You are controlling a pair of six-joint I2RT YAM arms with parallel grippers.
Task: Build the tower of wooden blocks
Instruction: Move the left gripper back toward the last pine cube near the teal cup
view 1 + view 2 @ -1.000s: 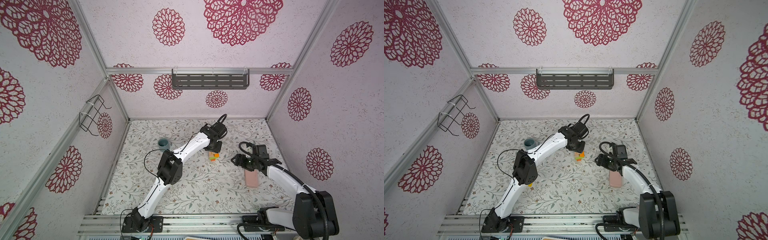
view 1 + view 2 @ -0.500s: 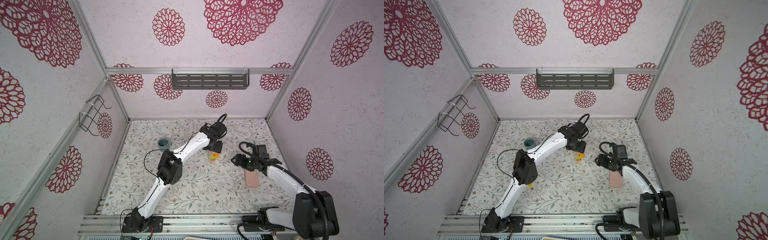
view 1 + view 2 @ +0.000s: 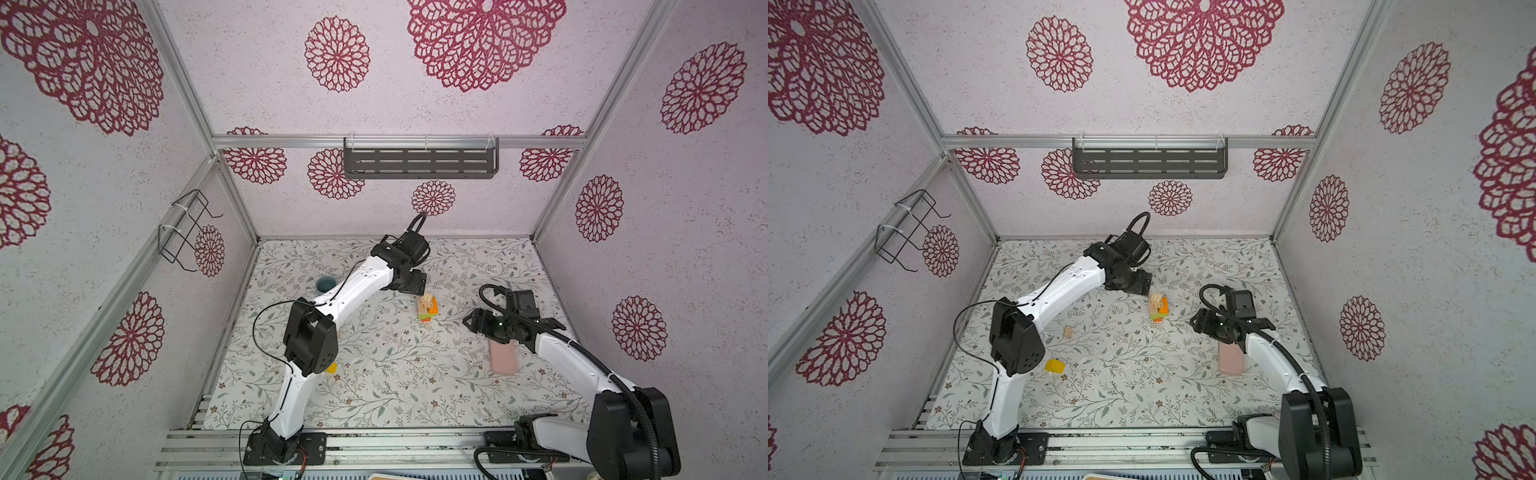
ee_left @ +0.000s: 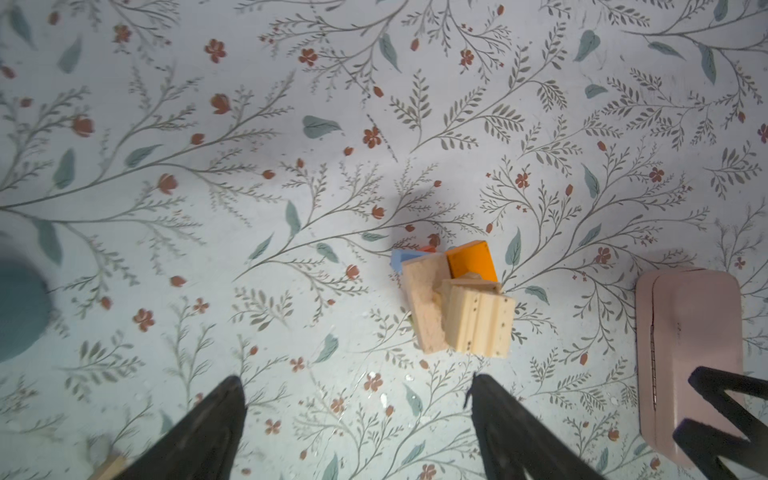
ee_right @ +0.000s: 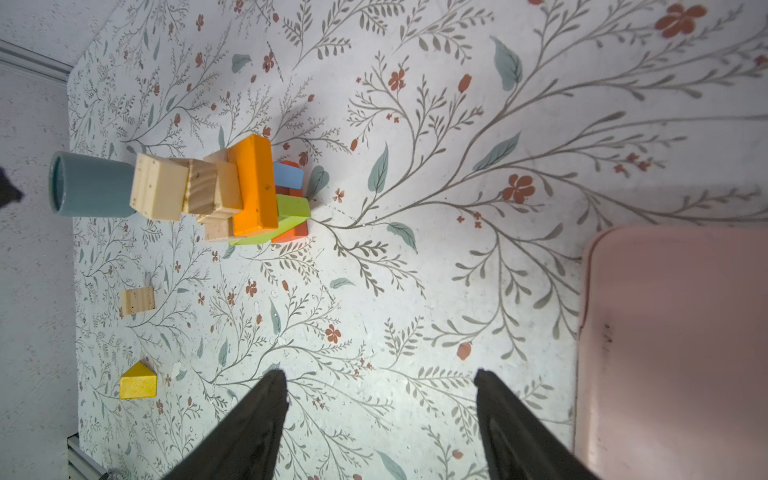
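Left fingers (image 4: pixel 208 428) and right fingers (image 5: pixel 257 424) gape empty near a crooked tower (image 5: pixel 199 191), grooved pale wood atop half-hidden painted blocks (image 5: pixel 293 208).

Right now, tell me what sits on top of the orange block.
Several plain wood blocks are stacked crookedly on the orange block. Where they meet it is covered.

Tower (image 5: pixel 251 187) orange, green, pale wood; tabletop (image 5: pixel 415 291) floral.

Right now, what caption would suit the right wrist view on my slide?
Open right gripper faces the tower, the mug beyond it; a plain wood block and a yellow block lie loose.
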